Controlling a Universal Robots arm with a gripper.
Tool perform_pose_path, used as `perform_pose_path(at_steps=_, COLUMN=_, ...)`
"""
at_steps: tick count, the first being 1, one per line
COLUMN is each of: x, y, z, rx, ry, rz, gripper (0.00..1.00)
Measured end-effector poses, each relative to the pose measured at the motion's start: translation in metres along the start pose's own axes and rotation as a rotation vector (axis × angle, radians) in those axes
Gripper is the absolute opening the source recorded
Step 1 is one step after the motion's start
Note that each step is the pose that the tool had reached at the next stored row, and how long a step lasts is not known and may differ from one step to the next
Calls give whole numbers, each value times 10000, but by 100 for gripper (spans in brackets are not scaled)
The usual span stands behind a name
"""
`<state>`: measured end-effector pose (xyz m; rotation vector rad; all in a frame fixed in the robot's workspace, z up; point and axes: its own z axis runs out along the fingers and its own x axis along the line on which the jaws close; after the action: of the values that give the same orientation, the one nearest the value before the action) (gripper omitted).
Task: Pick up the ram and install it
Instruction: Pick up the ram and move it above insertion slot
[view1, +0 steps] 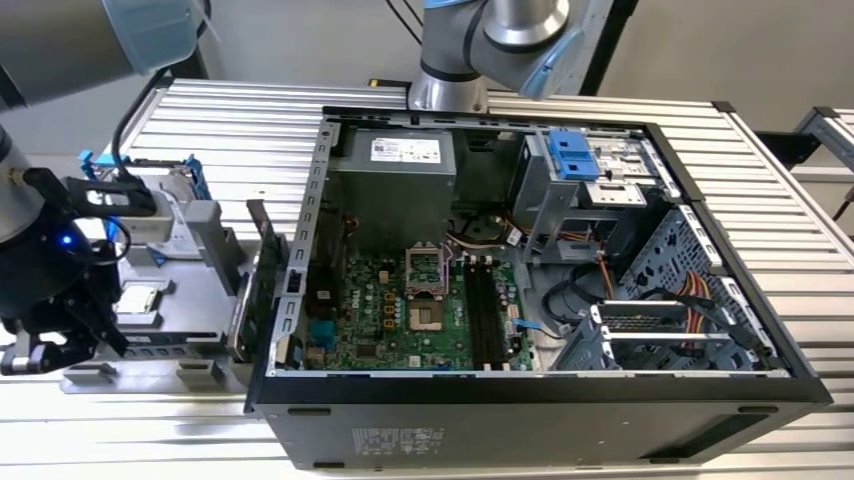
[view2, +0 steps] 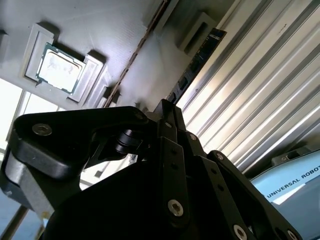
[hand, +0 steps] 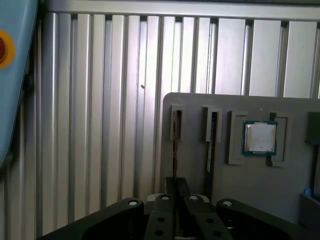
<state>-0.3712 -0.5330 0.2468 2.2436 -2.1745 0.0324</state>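
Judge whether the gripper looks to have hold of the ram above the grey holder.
Probably yes. In the second wrist view the gripper hangs over the grey holder, with the ram in its fingers.

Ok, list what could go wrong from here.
1. Knock: the narrow bluish circuit-board stick with dark chips is already in the black hand's fingers, above the grey slotted tray, and might hit the other thin edge-on board still standing there.
2. The square silver processor chip lies in a recess nearby and could get knocked.
3. A tilted grip may jam the stick in the narrow black memory slots of the open computer case.
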Motion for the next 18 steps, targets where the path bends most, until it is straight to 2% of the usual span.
perform_pose_path(at_steps=11, x=1, y=0, z=-45, rx=-2, ry=55, rz=0, gripper=0)
perform_pose_path(at_steps=18, x=3, y=0, z=-95, rx=-3, ry=88, rz=0, gripper=0)
